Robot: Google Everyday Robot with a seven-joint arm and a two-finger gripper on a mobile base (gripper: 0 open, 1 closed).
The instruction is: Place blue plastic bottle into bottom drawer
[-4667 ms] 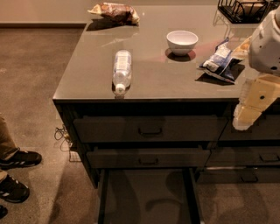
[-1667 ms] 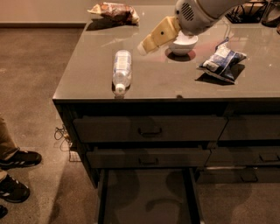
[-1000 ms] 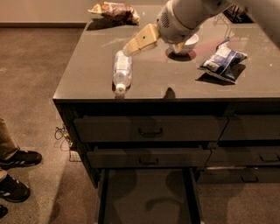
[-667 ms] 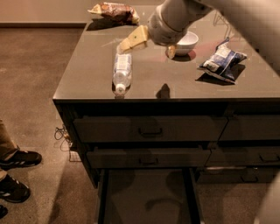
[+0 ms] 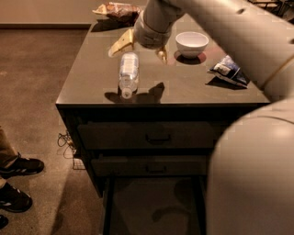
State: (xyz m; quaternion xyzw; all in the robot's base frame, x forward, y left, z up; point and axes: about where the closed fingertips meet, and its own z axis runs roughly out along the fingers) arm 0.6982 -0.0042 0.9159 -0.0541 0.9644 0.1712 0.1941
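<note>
The blue plastic bottle (image 5: 128, 73) lies on its side on the dark cabinet top (image 5: 193, 85), cap toward the front edge. My gripper (image 5: 138, 48) hovers just behind the bottle's far end, with one pale finger (image 5: 120, 42) to the left and another (image 5: 161, 54) to the right, spread apart and holding nothing. The bottom drawer (image 5: 154, 204) is pulled out below the two handled drawers, and its flat dark inside shows. My arm fills the right side of the view.
A white bowl (image 5: 191, 43) and a blue-white snack bag (image 5: 228, 71) sit on the right of the top. A brown snack bag (image 5: 117, 10) lies at the back. A person's shoes (image 5: 16, 183) stand on the floor at the left.
My arm has swung from the right side of the cabinet leftward across the top. The gripper now sits over the far end of the bottle. The bottle has not moved.
</note>
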